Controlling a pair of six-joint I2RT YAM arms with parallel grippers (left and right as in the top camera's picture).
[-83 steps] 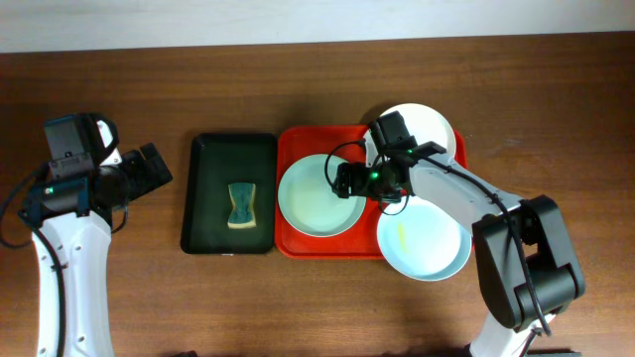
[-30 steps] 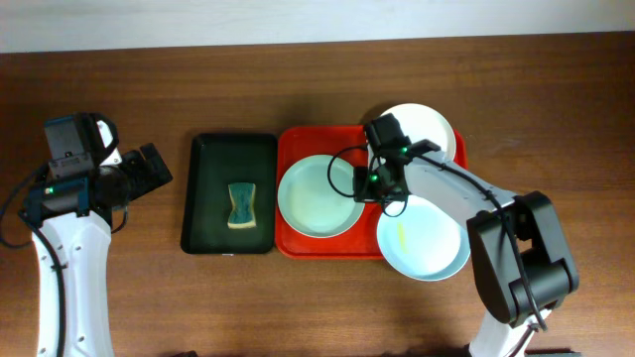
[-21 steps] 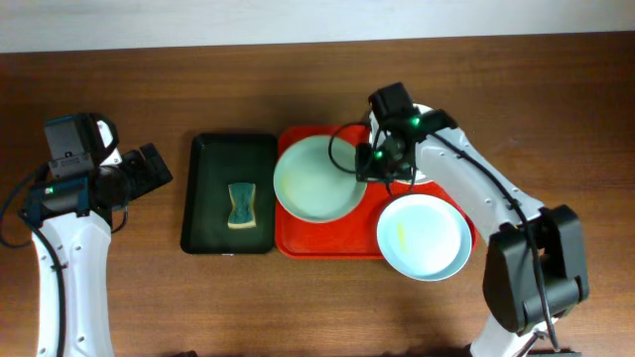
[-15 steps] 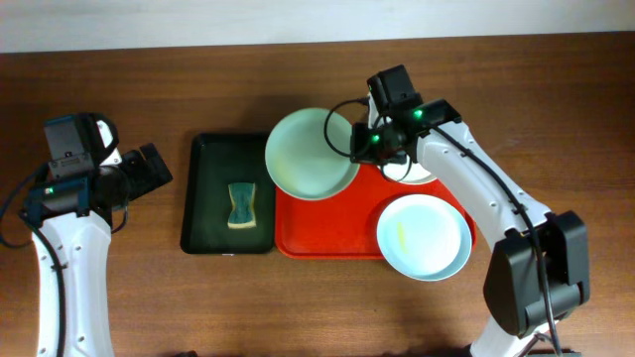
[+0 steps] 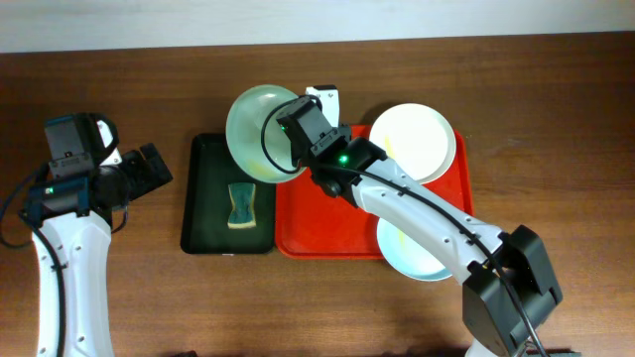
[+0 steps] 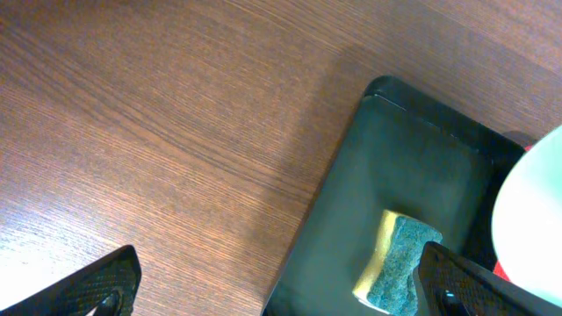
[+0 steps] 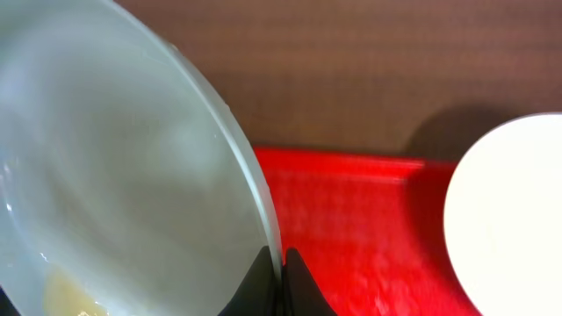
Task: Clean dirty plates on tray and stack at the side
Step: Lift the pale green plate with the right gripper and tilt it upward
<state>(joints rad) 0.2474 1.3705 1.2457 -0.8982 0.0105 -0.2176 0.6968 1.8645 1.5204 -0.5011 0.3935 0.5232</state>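
Bright even light, soft shadows, right wrist view perhaps blurred

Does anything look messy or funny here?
Yes. The green plate, pinched at its rim by the right gripper, has a yellow smear inside it, so it looks dirty. The white plate also pokes out past the top edge of the red tray.

R arm reaches across red tray (image 5: 327,230), R gripper (image 7: 283,270) jaws pinched on mint plate (image 5: 253,124) rim; L gripper (image 5: 156,165) well left of tray, jaws apart.
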